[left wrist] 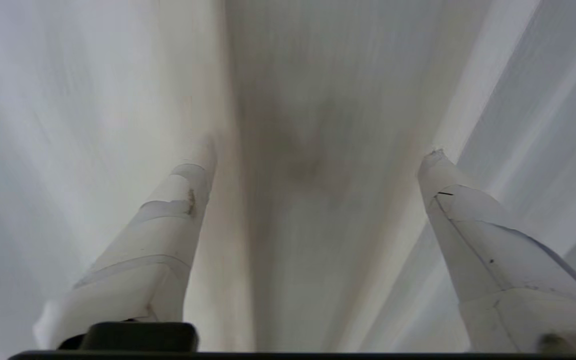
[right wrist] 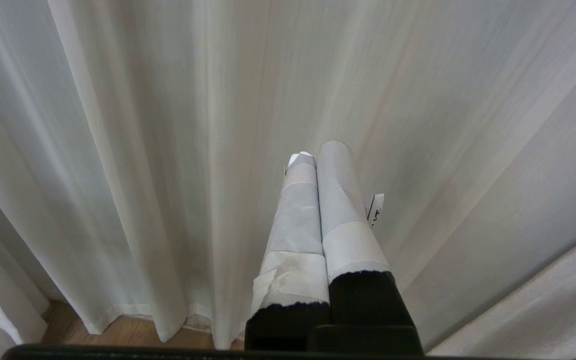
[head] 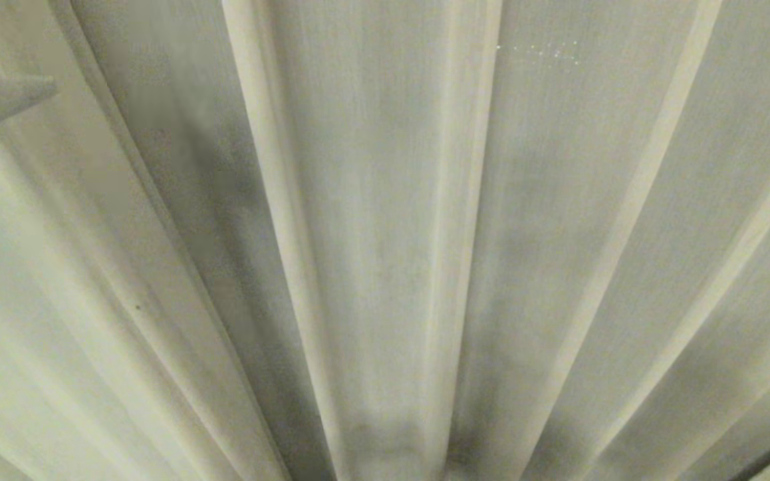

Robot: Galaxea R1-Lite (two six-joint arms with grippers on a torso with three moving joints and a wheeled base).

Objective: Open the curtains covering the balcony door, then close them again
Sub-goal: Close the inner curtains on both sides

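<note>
**Head view: curtains drawn across, left gripper spread wide against the fabric**

Head view is showing mostly the curtains (head: 385, 240), their cream-beige pleats filling nearly the whole picture and fanning out from the lower middle. One pale fingertip of the left gripper (left wrist: 318, 160) is poking in at the upper left edge of that view, lying in front of the cloth. The balcony door is hidden behind the fabric in all three views.

Left wrist view is showing the left gripper released, its two white-taped fingers (left wrist: 178, 210) standing far apart with nothing between them. A shaded fold of the curtains (left wrist: 288, 100) is lying just ahead of the gap; whether the fingertips are touching the cloth cannot be told.

Right wrist view is showing the right gripper (right wrist: 318, 152) clenched, its two taped fingers (right wrist: 295, 220) pressing side by side and gripping nothing. It is pointing at the curtains (right wrist: 118, 150), which are hanging down to a strip of wooden floor (right wrist: 133, 335) visible below their hem.
</note>
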